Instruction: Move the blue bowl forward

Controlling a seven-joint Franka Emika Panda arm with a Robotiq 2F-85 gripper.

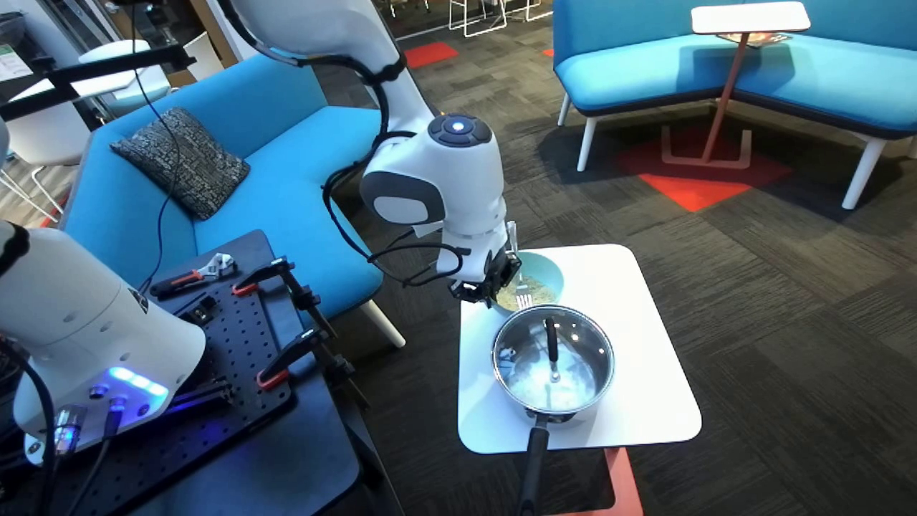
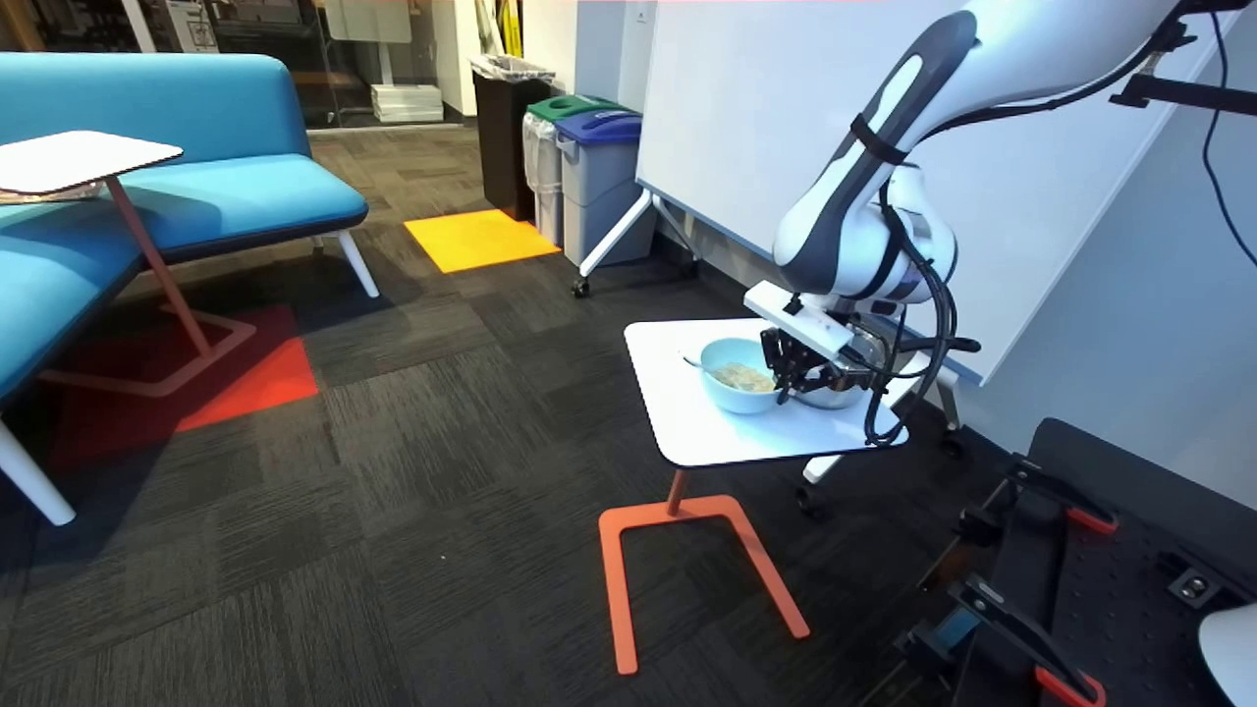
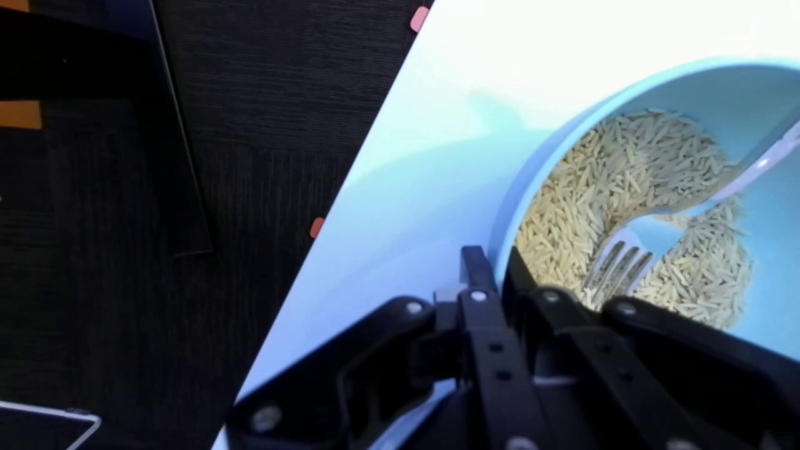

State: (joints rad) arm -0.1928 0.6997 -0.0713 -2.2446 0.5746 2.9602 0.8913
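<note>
The blue bowl (image 1: 548, 271) stands on a small white table (image 1: 637, 337). It holds pale rice (image 3: 581, 200) and a fork (image 3: 625, 256) whose handle sticks out over the rim. The bowl shows in an exterior view (image 2: 732, 395) and in the wrist view (image 3: 769, 87). My gripper (image 3: 500, 265) is shut on the near wall of the bowl, with one finger outside and one finger inside the rim. In both exterior views the gripper (image 1: 493, 287) (image 2: 784, 373) is at the bowl's edge, and its fingertips are partly hidden.
A silver pot (image 1: 553, 358) with a glass lid and a long dark handle stands right beside the bowl. Its handle extends past the table edge. The robot's dark mounting table (image 1: 286, 444) with clamps is near the white table. A blue sofa (image 1: 308, 165) stands behind the arm.
</note>
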